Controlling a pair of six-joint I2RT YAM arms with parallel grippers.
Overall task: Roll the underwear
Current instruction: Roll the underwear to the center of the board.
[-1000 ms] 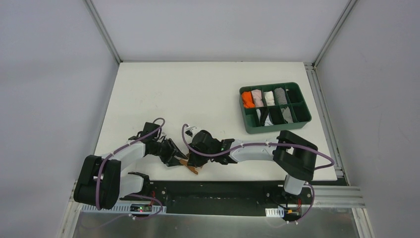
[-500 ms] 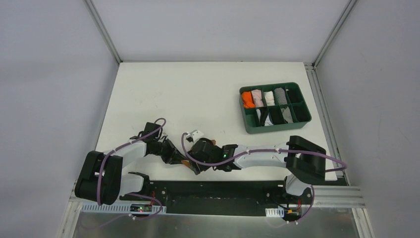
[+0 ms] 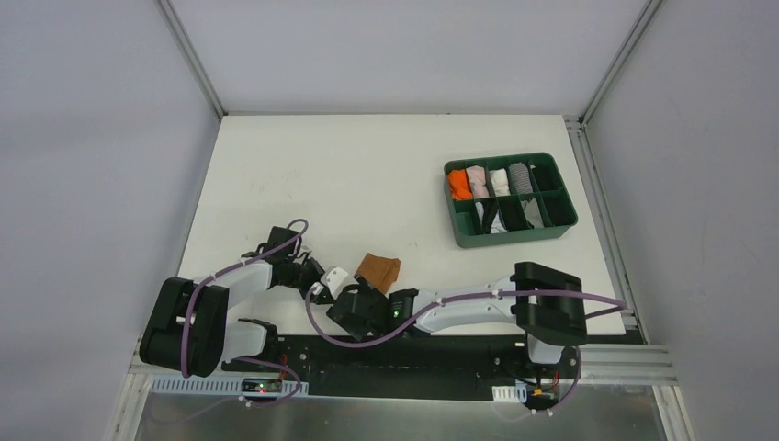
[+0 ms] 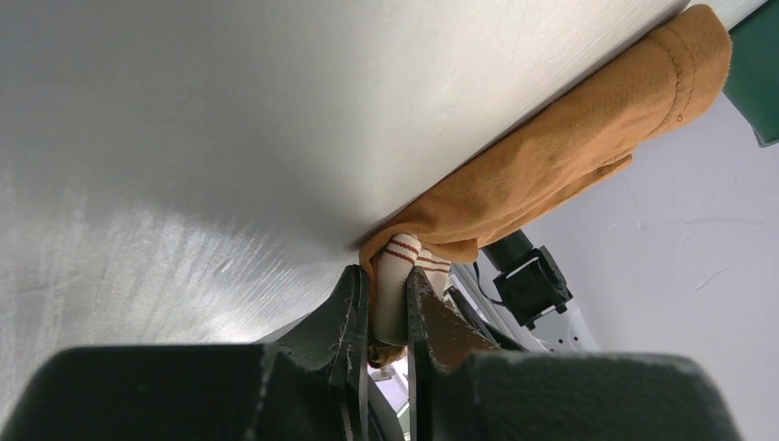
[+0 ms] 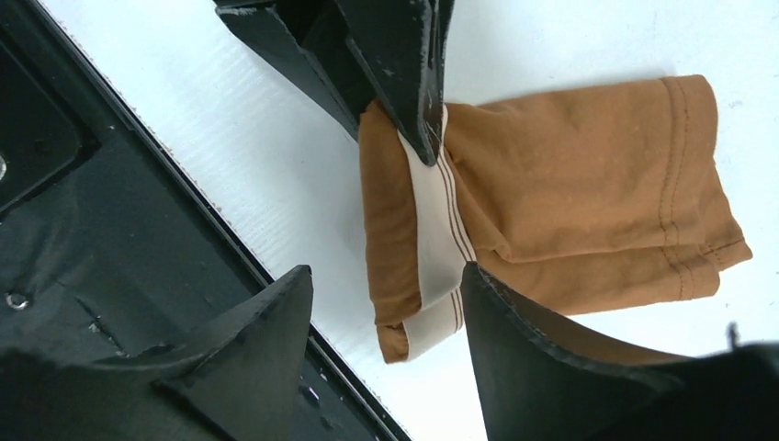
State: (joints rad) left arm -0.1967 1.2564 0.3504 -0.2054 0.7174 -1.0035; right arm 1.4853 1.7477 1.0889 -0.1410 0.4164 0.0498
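Here, the soft tan-brown cloth underwear with a pale waistband lies near the front edge of the white counter. The left pincer is clamped on its waistband, and the right pincer gapes over it.

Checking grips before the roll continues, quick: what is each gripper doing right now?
Left gripper: closed on the underwear.
Right gripper: open, holding nothing.
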